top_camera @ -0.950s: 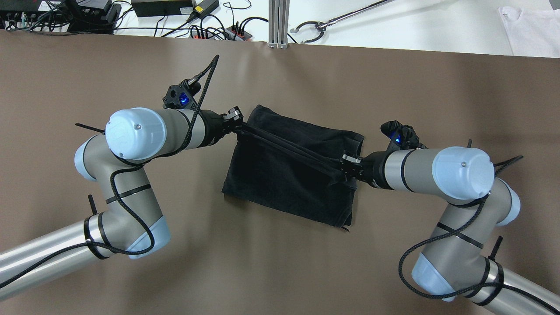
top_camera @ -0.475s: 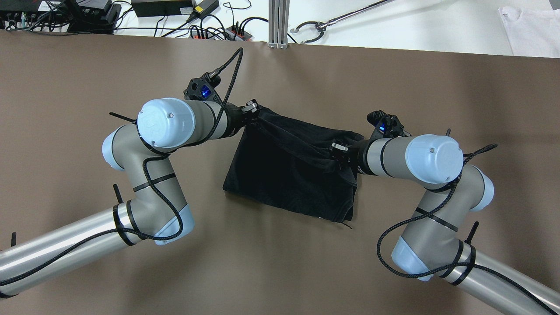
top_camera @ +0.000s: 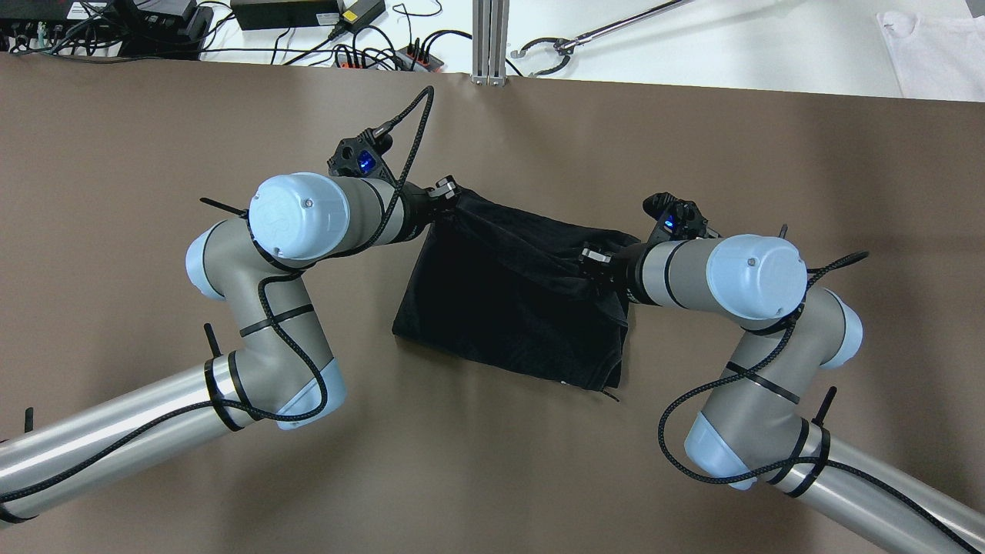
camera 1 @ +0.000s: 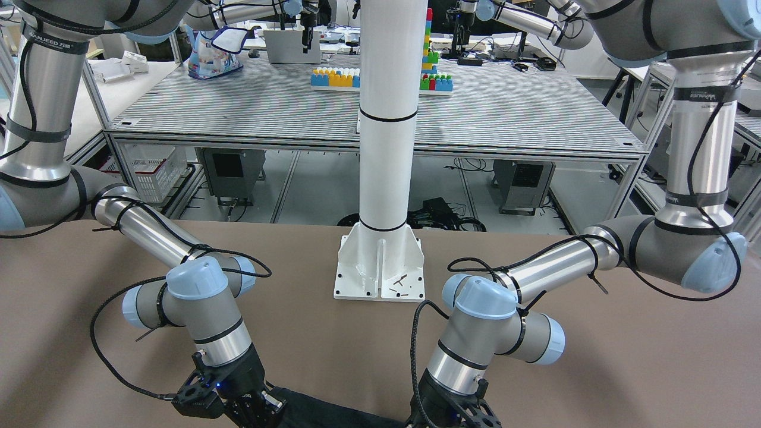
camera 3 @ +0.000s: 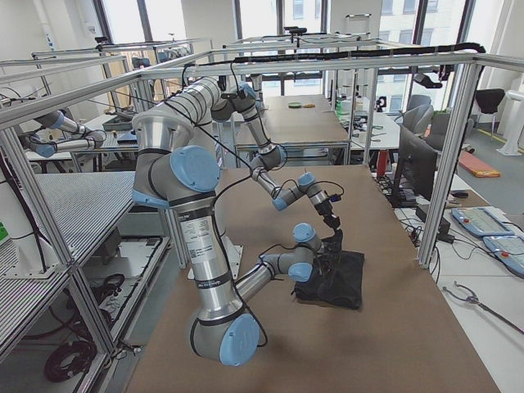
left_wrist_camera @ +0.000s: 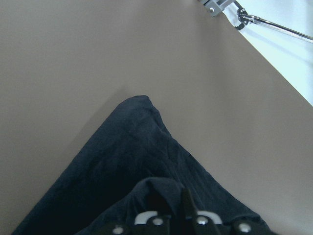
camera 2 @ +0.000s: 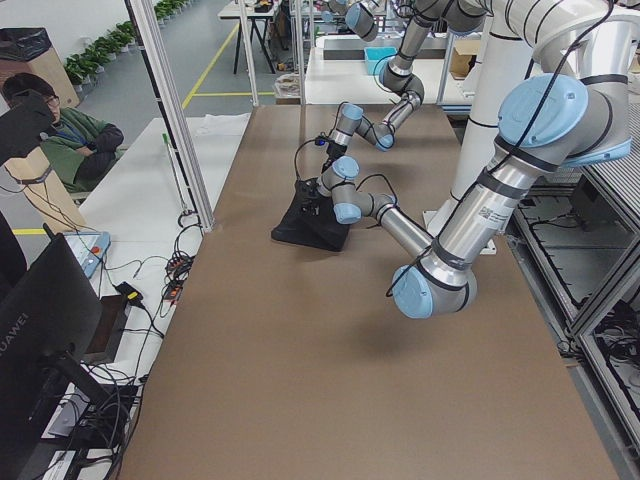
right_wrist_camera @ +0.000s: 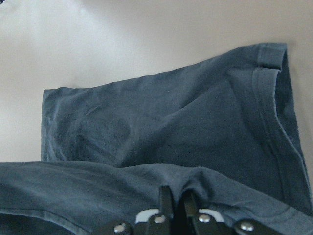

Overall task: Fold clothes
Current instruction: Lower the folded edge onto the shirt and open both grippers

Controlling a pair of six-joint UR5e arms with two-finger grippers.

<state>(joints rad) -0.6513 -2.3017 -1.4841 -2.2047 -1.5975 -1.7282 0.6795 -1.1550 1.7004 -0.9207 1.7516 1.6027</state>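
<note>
Quick notes on this one. The clothes [top_camera: 508, 308] = one dark, limp piece lying mid-bench [top_camera: 154, 154], btw the two arms and out in front of the white pillar [camera 1: 386, 148]. The bottom layer lies flat on the bench. A top layer is pulled up along the far side and sags in a loose band btw the two grips.

The left gripper [top_camera: 449, 192] is clamped on the far-left corner, and its wrist cam shows fabric bunched right at the jaws. The right gripper [top_camera: 594, 260] is clamped too, pinching a pucker of the upper layer near the right edge.

Handling, imo: v. light and zero stiffness, so it goes wherever it's dragged and droops wherever nothing holds it. The matte weave is prob not slippery, so a small pinch should be enough. It can't break, but it creases easily, and the lifted layer is already wrinkled.

Best place to hold is the corners or the hem [right_wrist_camera: 274, 127], where it's thicker, w/ the two grips well apart so the edge btw them runs taut. The right grip looks a bit inboard of its corner, so that corner may flop and the fold could come out crooked.

Looks like mid-to-late in a fold. The next move needs a low, even set-down w/ edges lined up, w/o tugging the bottom layer along.
</note>
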